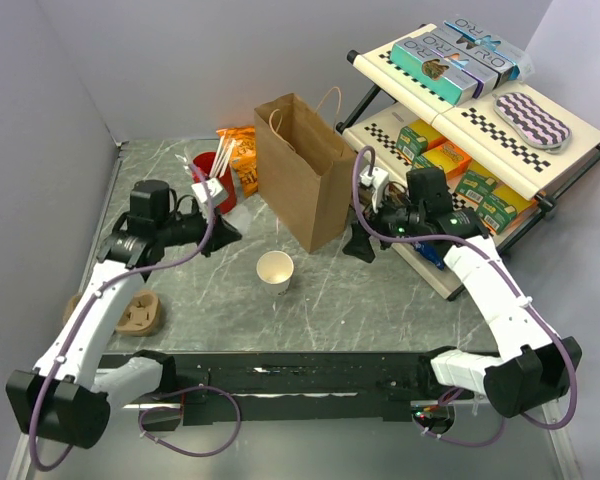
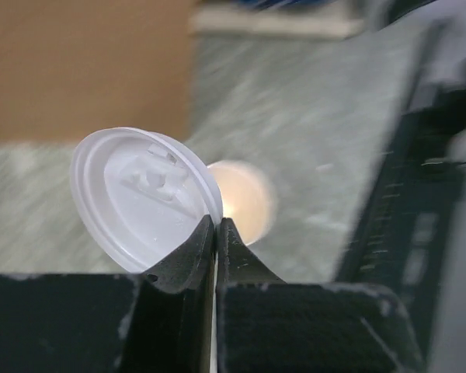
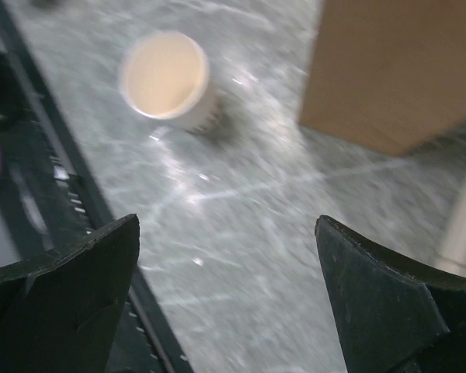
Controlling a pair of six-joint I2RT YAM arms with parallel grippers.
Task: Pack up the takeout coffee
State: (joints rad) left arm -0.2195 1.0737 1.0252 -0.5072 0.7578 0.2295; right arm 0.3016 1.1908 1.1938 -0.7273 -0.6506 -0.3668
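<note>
The left arm rises from its base at the near left corner, bends at the elbow and stretches rightward over the worktop point(image 1: 380, 300). Its left pincer point(image 2: 216, 225) is clenched, nipping the lower rim of the white domed lid point(image 2: 144, 198). The lid is off the cup and clear of the surface. It stands tilted on edge, with its raised top and sip moulding turned back toward the wrist camera, and it spreads up and to the left of the fingertips.

The right arm climbs from the near right corner, folds beside the shelf rack point(image 1: 480, 130) and points leftward and down. Its right pincer point(image 3: 227, 224) is released, the fingers spread wide with nothing between them.

The white paper cup point(image 1: 275, 270) stands upright on the worktop with its long axis vertical and its open mouth up. It sits just in front of the brown paper bag point(image 1: 300, 170), between the two pincers and touching neither. In the right wrist view it lies ahead and left of the open gap. In the left wrist view it is a blur beyond the lid.
</note>
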